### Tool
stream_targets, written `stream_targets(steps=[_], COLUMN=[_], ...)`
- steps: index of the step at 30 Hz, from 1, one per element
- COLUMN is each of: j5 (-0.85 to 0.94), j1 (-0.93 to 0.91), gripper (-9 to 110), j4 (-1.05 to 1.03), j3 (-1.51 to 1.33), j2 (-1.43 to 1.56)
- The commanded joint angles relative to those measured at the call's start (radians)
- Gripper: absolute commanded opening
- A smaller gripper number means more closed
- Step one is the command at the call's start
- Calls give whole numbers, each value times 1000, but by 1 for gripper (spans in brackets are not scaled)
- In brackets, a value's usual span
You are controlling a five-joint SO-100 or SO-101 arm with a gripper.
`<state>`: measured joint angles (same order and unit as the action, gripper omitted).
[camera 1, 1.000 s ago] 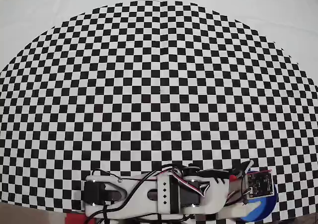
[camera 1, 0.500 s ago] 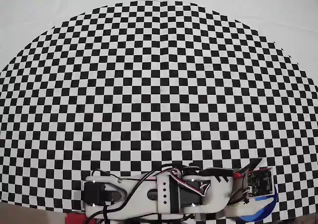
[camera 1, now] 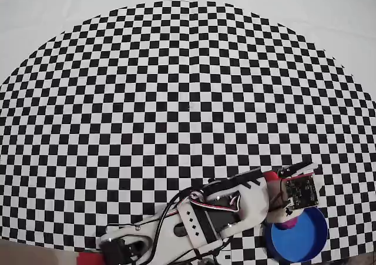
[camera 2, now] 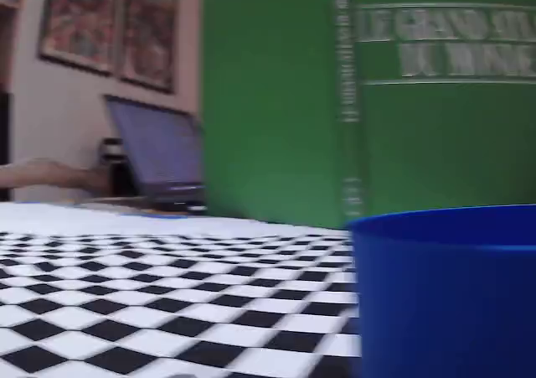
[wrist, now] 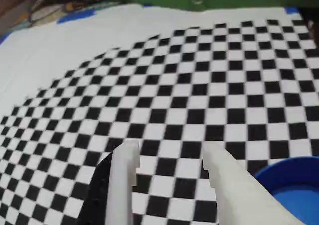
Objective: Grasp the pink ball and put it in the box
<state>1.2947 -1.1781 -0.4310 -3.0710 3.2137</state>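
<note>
Nearest your wrist camera are the two white plastic fingers [wrist: 124, 177] of the gripper [wrist: 172, 157], standing apart with nothing between them; only checkerboard shows through the gap. So you are holding nothing.

The small matte magenta-pink ball [camera 1: 287, 223] shows in the overhead view as a sliver just under the arm's wrist, at the upper-left inner edge of the round bright-blue shallow box [camera 1: 305, 241]. It looks to be already inside the rim, though the arm hides most of it, so I cannot say whether it has settled on the floor of the tub or is leaning on the wall. Neither the wrist view nor the low fixed view shows the ball; in the fixed view the box's blue wall [camera 2: 444, 294] fills the lower right.

In my judgement the drop is done and the step in hand is getting clear. There is no need to lift the wrist straight up before you swing, since the arm hangs well above the box's rim [wrist: 289, 167] and a sideways move would clear the tub on the black-and-white checkered mat [camera 1: 176, 100]. Leave the fingers spread while you swing, then confirm from overhead that the ball rests in the tub.
</note>
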Motion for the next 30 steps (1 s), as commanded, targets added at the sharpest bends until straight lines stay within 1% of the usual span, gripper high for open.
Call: stream_targets(steps=[1,9,16,23,30], j5=[-64,-336,-549,-762,-910], j1=[117,431,657,842,983], gripper=[0,0,0,0,0], j4=[26,64,64,64,57], j3=[48,38,34,40,31], j2=[80,44,15,-64,-74])
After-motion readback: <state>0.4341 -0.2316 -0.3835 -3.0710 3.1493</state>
